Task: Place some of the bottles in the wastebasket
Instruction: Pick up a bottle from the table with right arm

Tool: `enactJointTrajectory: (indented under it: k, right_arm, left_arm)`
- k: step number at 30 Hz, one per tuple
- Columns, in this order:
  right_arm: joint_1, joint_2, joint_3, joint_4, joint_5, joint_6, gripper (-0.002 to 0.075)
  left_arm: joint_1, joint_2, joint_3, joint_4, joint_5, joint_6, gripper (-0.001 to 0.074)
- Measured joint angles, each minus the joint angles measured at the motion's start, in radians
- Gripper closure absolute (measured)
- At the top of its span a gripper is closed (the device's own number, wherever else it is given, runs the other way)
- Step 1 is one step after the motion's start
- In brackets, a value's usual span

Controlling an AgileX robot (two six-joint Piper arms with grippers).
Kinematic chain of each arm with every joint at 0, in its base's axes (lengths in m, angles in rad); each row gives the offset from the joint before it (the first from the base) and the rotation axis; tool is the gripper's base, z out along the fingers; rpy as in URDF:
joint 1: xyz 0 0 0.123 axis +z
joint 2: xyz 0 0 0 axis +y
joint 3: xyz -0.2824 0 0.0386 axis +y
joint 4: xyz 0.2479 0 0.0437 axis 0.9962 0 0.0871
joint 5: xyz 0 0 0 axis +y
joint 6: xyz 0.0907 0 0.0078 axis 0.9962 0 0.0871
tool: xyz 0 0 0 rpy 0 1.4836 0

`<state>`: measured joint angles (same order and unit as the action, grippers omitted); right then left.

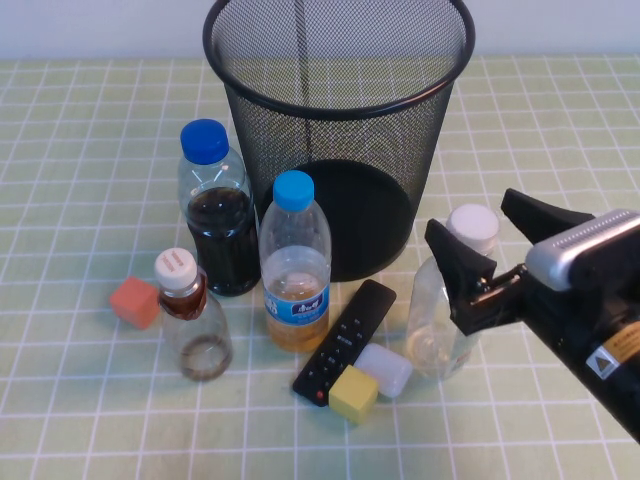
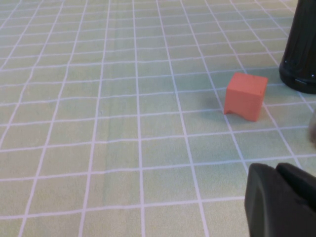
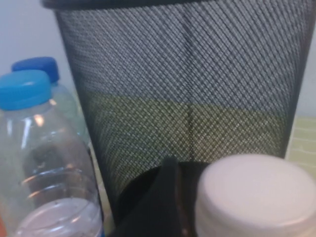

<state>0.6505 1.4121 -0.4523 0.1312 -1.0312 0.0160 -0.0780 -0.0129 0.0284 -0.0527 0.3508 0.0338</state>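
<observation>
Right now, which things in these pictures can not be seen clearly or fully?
- Large clear plastic bottle with white cap: high view, the open right gripper covers its neck; whether a finger touches it cannot be told.
- Tall black wire-mesh wastebasket: high view, its far rim is cut by the top edge.
- Shut left gripper: left wrist view only, cut by the bottom edge.
- Black remote control: buttons too small to read.

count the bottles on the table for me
4. Dark-liquid bottle left of the wastebasket; amber-liquid bottle beside it; small white-capped bottle front left; larger clear bottle at right, between the open right end effector's fingers. None seem hidden.
</observation>
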Motion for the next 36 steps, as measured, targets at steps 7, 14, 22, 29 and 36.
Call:
enactJointTrajectory:
  k: [7, 14, 22, 29, 36]
  right_arm:
    - [0.0, 0.006, -0.042, -0.017, 0.202, 0.012, 0.0436]
    - [0.0, 0.005, -0.044, 0.0, 0.367, -0.005, 0.0727]
    - [-0.002, -0.201, -0.163, 0.274, 0.866, -0.338, 0.0726]
    - [-0.144, -0.318, -0.443, -0.01, 1.562, 0.044, 0.0726]
    - [-0.231, -0.319, -0.823, -0.23, 1.813, 0.188, 0.0726]
  left_arm:
    - [0.0, 0.0, 0.0, 0.0, 0.0, 0.0, 0.074]
    - [0.0, 0.0, 0.0, 0.0, 0.0, 0.0, 0.0739]
    - [0.0, 0.0, 0.0, 0.0, 0.0, 0.0, 0.0739]
    - [0.0, 0.0, 0.0, 0.0, 0.0, 0.0, 0.074]
    - [0.0, 0.0, 0.0, 0.0, 0.0, 0.0, 0.074]
